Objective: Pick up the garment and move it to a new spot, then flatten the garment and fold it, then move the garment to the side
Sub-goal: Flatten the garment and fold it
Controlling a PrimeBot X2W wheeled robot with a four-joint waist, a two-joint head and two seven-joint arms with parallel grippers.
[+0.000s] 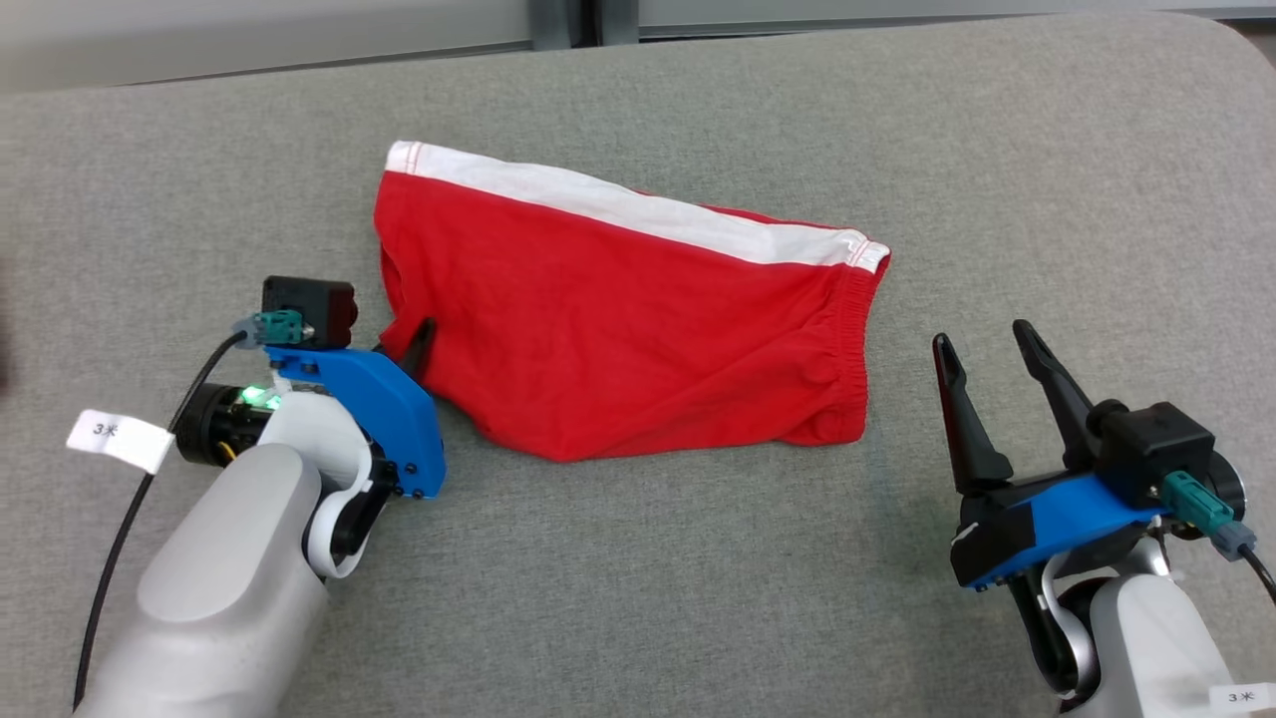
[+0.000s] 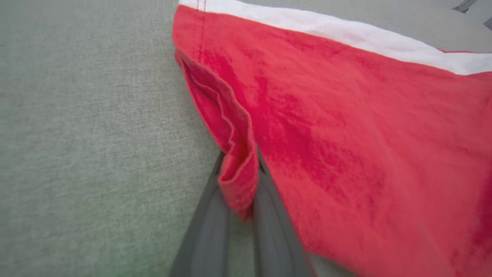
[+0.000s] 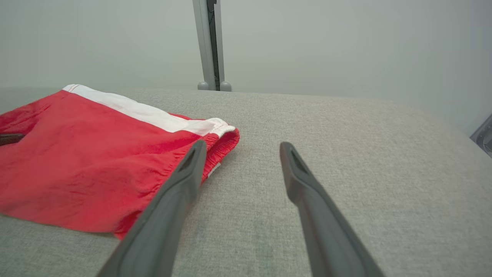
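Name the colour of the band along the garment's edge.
White band on the red garment; clearest in the head view.

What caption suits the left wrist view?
Left gripper pinches a fold of the red shorts on the grey surface.

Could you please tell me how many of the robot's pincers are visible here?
2. The left pincer is shut on a fold at the red garment's left edge; the right pincer stands open off its right edge.

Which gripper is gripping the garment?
The left gripper: it is shut on a fold at the red garment's edge. The right gripper stands open, apart from it, holding nothing.
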